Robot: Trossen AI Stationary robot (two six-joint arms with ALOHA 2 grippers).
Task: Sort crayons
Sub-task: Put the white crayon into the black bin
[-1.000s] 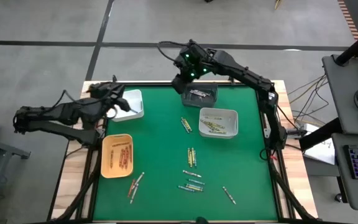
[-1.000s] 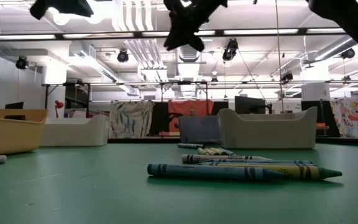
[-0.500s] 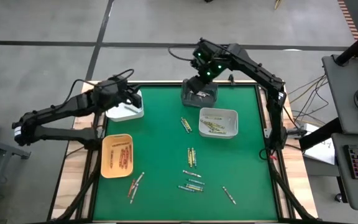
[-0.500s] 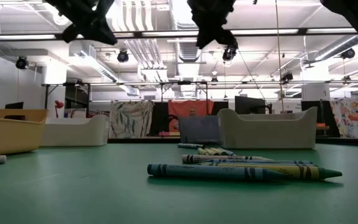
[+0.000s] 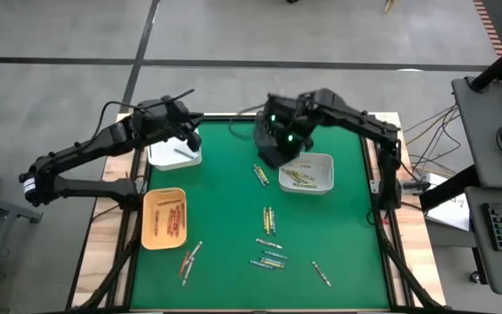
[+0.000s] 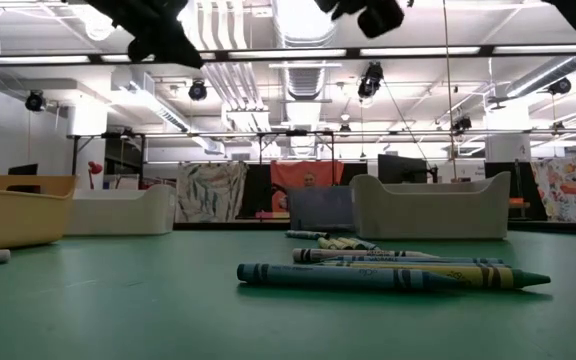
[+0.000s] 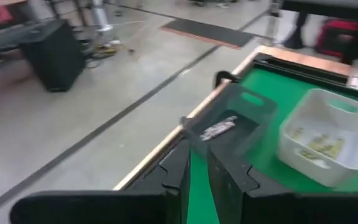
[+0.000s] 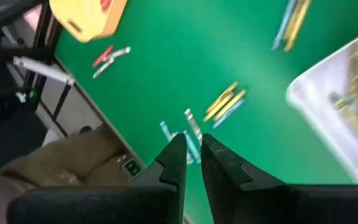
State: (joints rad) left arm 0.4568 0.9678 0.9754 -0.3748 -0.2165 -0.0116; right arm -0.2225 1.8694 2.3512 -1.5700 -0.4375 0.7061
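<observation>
Loose crayons lie on the green table: a pair (image 5: 260, 174), a yellow bunch (image 5: 269, 220), a green-blue cluster (image 5: 271, 255), one stray (image 5: 321, 273) and red ones (image 5: 190, 259). The same crayons lie flat in the low view (image 6: 388, 272). My right gripper (image 5: 273, 155) (image 8: 192, 149) hangs high over the table's far middle, fingers together, holding nothing. My left gripper (image 5: 190, 133) (image 7: 196, 168) hovers at the far left above a white tray (image 5: 174, 154), also shut and holding nothing.
A yellow tray (image 5: 164, 218) at the left holds red-orange crayons. A white tray (image 5: 308, 172) right of centre holds yellow ones. A dark tray (image 7: 229, 121) at the far edge holds pale ones. The table's wooden rim (image 5: 120, 253) shows along its left side.
My right gripper has come away from above the dark tray toward the near edge and now hangs beside the white tray with yellow crayons, its wrist turned. My left gripper has swung toward the table's right along the far left tray and has rolled. No crayon has moved.
</observation>
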